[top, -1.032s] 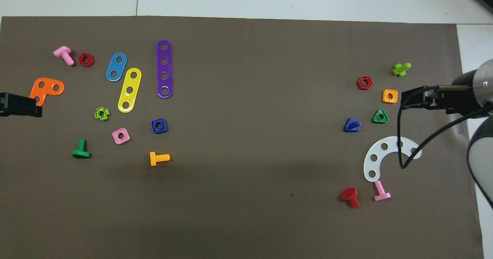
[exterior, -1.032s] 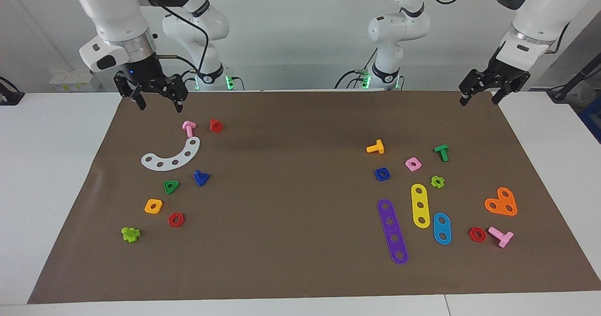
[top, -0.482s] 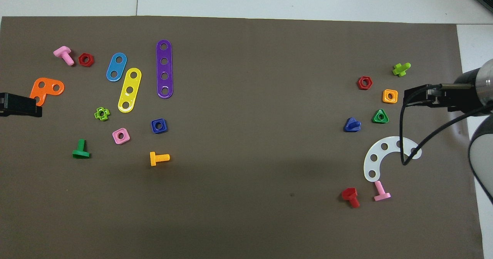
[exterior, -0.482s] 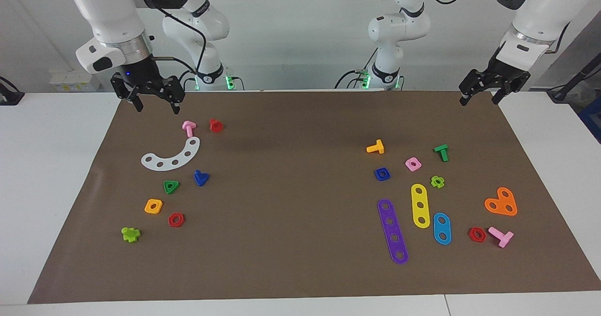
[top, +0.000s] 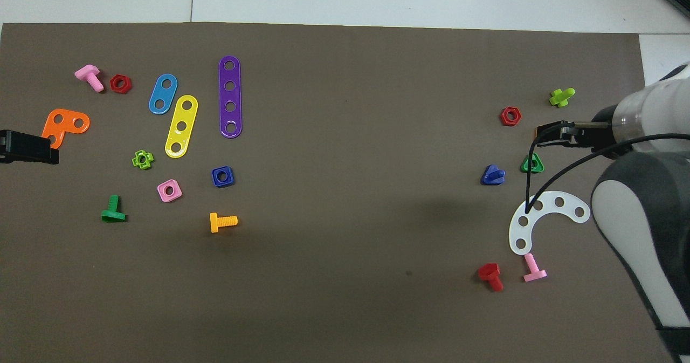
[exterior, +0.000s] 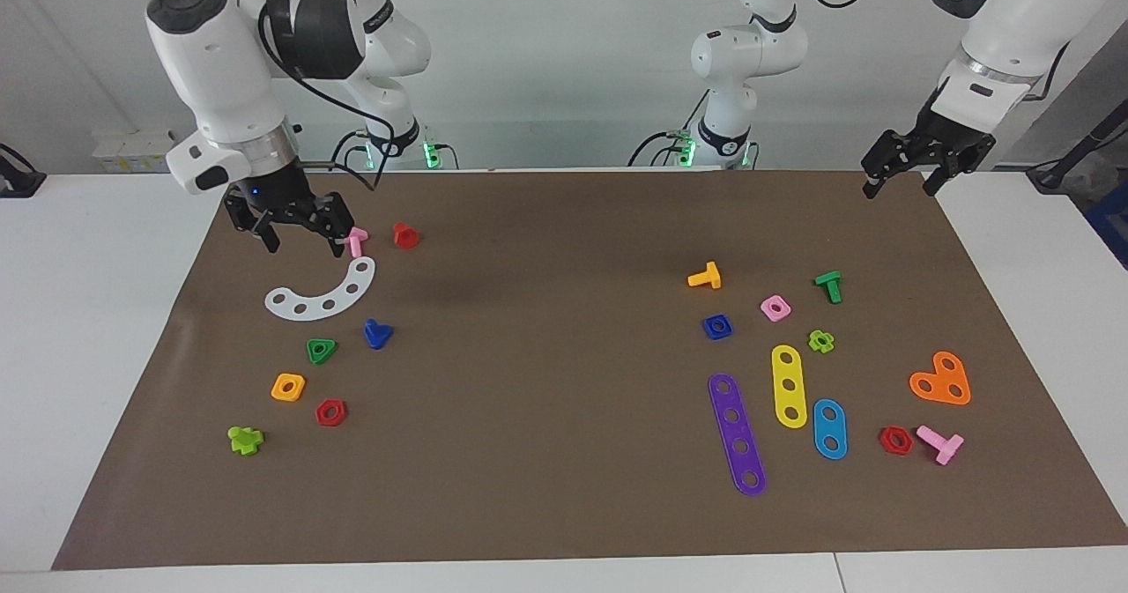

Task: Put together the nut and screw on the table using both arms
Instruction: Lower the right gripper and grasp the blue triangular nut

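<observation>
The blue square nut (exterior: 716,327) (top: 222,177) lies on the brown mat (exterior: 546,417) toward the left arm's end of the table, beside a pink square nut (exterior: 775,307). The blue screw (exterior: 377,334) (top: 492,175) lies toward the right arm's end, beside a green triangular nut (exterior: 322,350). My right gripper (exterior: 304,242) (top: 555,135) hangs open and holds nothing, over the mat near the green triangular nut. Over the mat's corner by its base, my left gripper (exterior: 899,189) (top: 29,147) waits open and holds nothing.
Near the screw lie a red bolt (exterior: 405,235), an orange square nut (exterior: 288,387), a red hex nut (exterior: 330,412) and a lime bolt (exterior: 245,440). Near the nut lie an orange bolt (exterior: 705,277), a green bolt (exterior: 828,286) and purple (exterior: 737,434), yellow and blue strips.
My right arm has swung down and out over the mat, bringing its open gripper lower, near the green triangular nut. The left arm and all parts have stayed put.
</observation>
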### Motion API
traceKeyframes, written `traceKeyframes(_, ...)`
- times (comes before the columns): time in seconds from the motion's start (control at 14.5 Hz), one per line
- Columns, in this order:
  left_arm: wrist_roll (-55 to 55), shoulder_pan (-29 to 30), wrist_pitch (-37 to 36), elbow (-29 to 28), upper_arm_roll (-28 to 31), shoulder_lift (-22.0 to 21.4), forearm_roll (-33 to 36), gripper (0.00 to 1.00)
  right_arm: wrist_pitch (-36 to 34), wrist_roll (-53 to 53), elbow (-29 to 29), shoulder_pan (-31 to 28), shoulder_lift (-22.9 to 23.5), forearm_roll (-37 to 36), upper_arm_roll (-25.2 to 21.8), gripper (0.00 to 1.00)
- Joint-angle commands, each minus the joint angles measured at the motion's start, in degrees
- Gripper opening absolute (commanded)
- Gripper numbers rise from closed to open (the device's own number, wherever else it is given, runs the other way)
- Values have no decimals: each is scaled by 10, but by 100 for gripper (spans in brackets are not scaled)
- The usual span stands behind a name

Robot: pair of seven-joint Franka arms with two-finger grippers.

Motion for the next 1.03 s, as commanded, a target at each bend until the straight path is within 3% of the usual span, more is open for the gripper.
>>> traceKeyframes(0.0,5,7,0,-15,-2,-14,-6,100,72,-13,-63,-1,5,2,1,99)
traceKeyframes(0.69,6,7,0,-15,-3,-14,-6,100,206,-15,-145,3,78,2,2,88)
traceKeyframes(0.96,6,7,0,-15,-3,-14,-6,100,213,-15,-151,12,93,6,4,84)
